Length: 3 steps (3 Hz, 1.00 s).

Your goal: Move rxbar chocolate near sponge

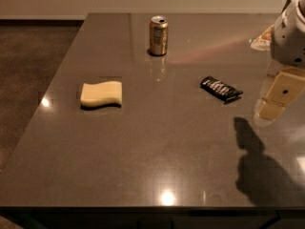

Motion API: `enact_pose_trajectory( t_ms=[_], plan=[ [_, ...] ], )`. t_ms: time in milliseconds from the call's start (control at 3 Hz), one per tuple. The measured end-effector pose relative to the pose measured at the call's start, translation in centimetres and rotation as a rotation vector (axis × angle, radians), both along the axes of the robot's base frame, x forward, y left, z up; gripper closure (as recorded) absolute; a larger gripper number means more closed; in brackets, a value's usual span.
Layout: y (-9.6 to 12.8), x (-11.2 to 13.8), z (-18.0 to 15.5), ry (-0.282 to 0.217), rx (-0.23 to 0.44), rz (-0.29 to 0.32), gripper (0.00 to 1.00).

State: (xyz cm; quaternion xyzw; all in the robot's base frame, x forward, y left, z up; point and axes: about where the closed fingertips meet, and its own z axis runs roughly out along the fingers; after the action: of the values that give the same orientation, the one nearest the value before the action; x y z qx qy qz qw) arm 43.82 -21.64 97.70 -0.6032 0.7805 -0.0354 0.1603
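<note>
The rxbar chocolate (221,88) is a small flat black wrapped bar with white lettering. It lies at an angle on the dark table (157,156), right of centre. The sponge (101,94) is a pale yellow block with wavy edges and lies on the left part of the table, far from the bar. My gripper (272,108) hangs at the right edge of the view, above the table and just to the right of the bar, apart from it. It holds nothing that I can see. Its shadow falls on the table in front of the bar.
A gold-brown soda can (158,35) stands upright at the back middle of the table. The table's left edge borders a dark floor (28,56). One finger of my gripper shows at the back right, partly behind the arm.
</note>
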Motion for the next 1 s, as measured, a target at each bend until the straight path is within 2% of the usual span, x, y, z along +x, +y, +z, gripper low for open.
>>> enact_pose_trajectory(
  t_ms=[333, 667, 1000],
  plan=[
    [0.1, 0.1, 0.1, -0.005, 0.004, -0.004, 0.00],
    [0.7, 1.9, -0.2, 0.016, 0.049, -0.039, 0.00],
    [1.3, 5.2, -1.5, 0.045, 0.132, -0.102, 0.00]
  ],
)
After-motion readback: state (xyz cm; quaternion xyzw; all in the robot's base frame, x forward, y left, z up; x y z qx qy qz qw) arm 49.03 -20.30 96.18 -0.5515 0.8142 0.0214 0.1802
